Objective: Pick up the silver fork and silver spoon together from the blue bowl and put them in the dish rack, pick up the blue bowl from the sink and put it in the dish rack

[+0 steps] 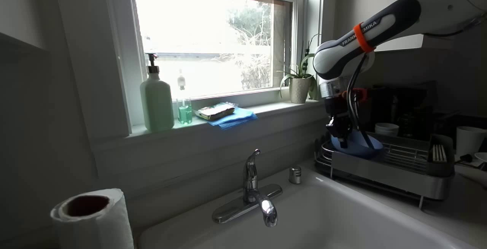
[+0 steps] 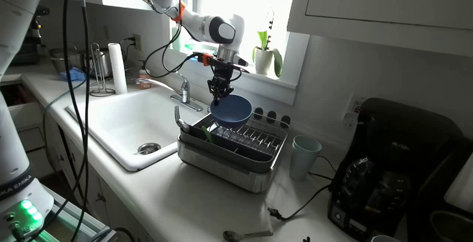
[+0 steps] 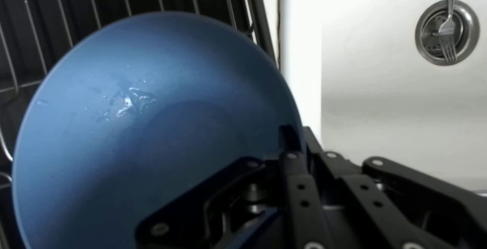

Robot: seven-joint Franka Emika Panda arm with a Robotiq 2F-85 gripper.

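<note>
On the tabletop [image 2: 166,194], the dish rack [image 2: 221,169] holds 1 fork [image 2: 177,114] and 1 spoon [image 2: 183,125]; over it, the tool [image 3: 301,138] pinches the blue bowl [image 2: 233,111] by its rim.

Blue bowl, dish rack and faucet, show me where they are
Blue bowl [image 3: 179,138]: in the wrist view, on its inside bottom.
Dish rack [image 2: 218,169]: in an exterior view, on its outer side wall.
Faucet [image 1: 250,180]: in an exterior view, on its upright body.
</note>
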